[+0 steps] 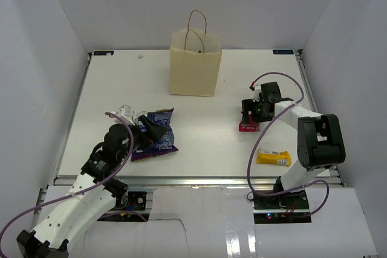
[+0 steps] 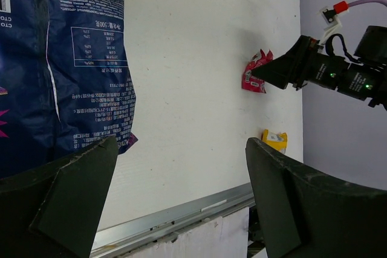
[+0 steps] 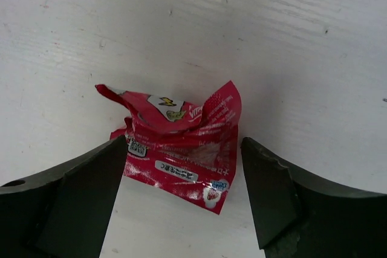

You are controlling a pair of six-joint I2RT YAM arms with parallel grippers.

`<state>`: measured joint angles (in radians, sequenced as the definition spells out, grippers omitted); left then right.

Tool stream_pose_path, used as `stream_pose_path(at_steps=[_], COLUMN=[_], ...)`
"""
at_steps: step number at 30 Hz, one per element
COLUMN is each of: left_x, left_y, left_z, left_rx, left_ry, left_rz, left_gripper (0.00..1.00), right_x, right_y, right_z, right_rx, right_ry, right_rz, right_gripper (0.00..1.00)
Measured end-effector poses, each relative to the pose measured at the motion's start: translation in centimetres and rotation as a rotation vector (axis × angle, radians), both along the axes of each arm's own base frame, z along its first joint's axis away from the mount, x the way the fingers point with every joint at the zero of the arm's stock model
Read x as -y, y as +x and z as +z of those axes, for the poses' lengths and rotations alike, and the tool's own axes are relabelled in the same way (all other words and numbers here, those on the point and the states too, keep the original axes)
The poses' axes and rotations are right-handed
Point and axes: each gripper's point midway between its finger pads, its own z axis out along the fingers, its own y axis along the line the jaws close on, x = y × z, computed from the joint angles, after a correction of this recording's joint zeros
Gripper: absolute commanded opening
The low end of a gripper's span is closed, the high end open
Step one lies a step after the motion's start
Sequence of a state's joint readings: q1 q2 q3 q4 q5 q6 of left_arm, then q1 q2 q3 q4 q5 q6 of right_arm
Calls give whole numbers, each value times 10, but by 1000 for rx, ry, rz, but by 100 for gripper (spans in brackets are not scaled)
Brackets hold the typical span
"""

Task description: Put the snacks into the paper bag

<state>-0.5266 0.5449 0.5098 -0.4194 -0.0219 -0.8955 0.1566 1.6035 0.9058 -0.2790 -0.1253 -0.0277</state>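
red packet (image 3: 178, 149) flat between spread right jaws, crumpled end away from wrist

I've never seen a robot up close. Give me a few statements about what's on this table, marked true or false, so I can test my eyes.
1. The paper bag stands upright at the far side of the table. True.
2. The yellow bar is already inside the paper bag. False: it lies on the table near the right arm's base.
3. The right arm's fingers stand open on either side of the red packet. True.
4. The left arm is holding the blue bag up in the air. False: the blue bag lies on the table, and the left arm's fingers are open beside it.
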Motion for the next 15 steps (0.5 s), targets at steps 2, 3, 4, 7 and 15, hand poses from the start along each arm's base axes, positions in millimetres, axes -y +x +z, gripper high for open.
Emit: stream_pose_path(at_steps=[2, 3, 4, 7, 15], left_x=[0, 0, 0, 0, 0], left_y=[-1, -1, -1, -2, -1], left_z=[1, 2, 2, 2, -1], left_rx=[2, 3, 3, 1, -10], left_ry=[-10, -13, -15, -20, -13], left_rz=[1, 1, 2, 4, 3], left_gripper=[98, 98, 98, 98, 98], right_x=[-3, -4, -7, -12, -29], right_y=[2, 4, 6, 9, 7], right_z=[-8, -7, -6, -3, 17], right_rx=[-11, -6, 2, 22, 114], right_ry=[10, 17, 30, 51, 108], right_rz=[12, 14, 21, 51, 249], right_gripper=[66, 66, 56, 33, 8])
